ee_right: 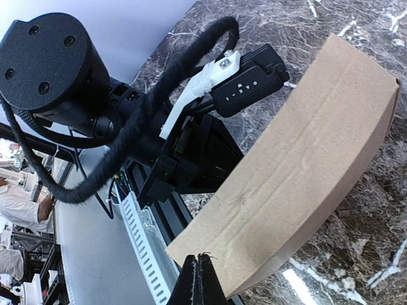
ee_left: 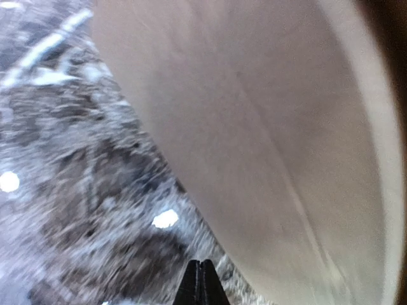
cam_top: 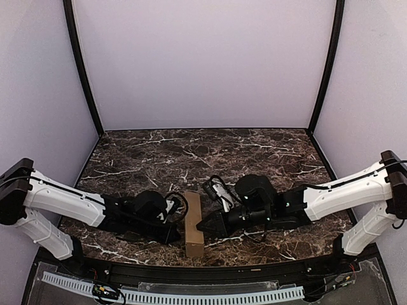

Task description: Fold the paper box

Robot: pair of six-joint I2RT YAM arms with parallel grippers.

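The paper box (cam_top: 193, 223) is a long narrow brown carton lying on the marble table near its front edge, between my two grippers. My left gripper (cam_top: 176, 230) is shut and empty, low on the box's left side. In the left wrist view its closed tips (ee_left: 202, 281) sit just beside the blurred box wall (ee_left: 273, 140). My right gripper (cam_top: 202, 223) is shut and empty against the box's right side. In the right wrist view its closed tips (ee_right: 200, 277) meet the near lower edge of the box (ee_right: 299, 171).
The dark marble table (cam_top: 191, 152) runs back to pale enclosure walls with black corner posts. A white slotted cable duct (cam_top: 172, 295) runs along the near edge, below the table. The left arm's wrist and looped cable (ee_right: 127, 114) stand close beside the box.
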